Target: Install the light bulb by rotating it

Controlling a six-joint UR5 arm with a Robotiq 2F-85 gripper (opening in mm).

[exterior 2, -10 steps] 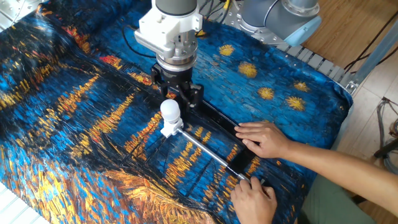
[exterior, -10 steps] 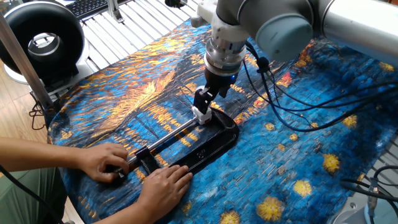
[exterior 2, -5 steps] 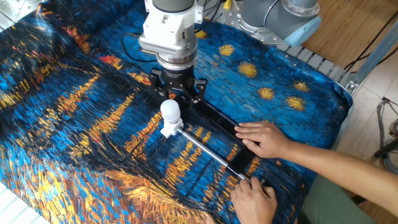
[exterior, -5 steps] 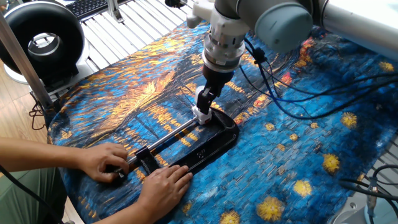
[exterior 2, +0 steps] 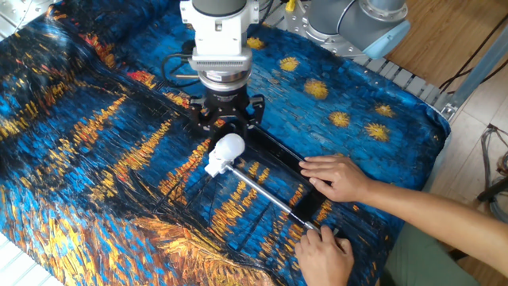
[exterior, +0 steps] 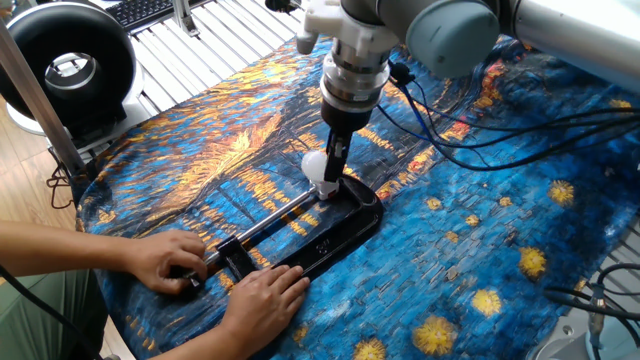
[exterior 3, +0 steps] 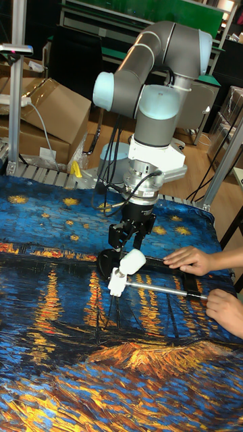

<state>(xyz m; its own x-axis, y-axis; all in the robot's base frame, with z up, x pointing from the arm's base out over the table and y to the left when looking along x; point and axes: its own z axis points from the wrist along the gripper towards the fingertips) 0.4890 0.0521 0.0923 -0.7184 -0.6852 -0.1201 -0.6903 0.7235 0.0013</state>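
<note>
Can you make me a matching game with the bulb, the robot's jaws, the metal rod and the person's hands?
Things:
1. light bulb
2. gripper
3. metal rod
4. person's hands

Descriptions:
A. resting on the black base, holding it
B. white, tilted on its socket
C. black jaws, right behind the bulb
D. silver, running from the socket toward the person

Pairs: 1-B, 2-C, 3-D, 4-A

Wooden floor point(exterior 2: 444, 40), cardboard boxes point(exterior 3: 57, 111), green wall point(exterior 3: 169, 10)
</note>
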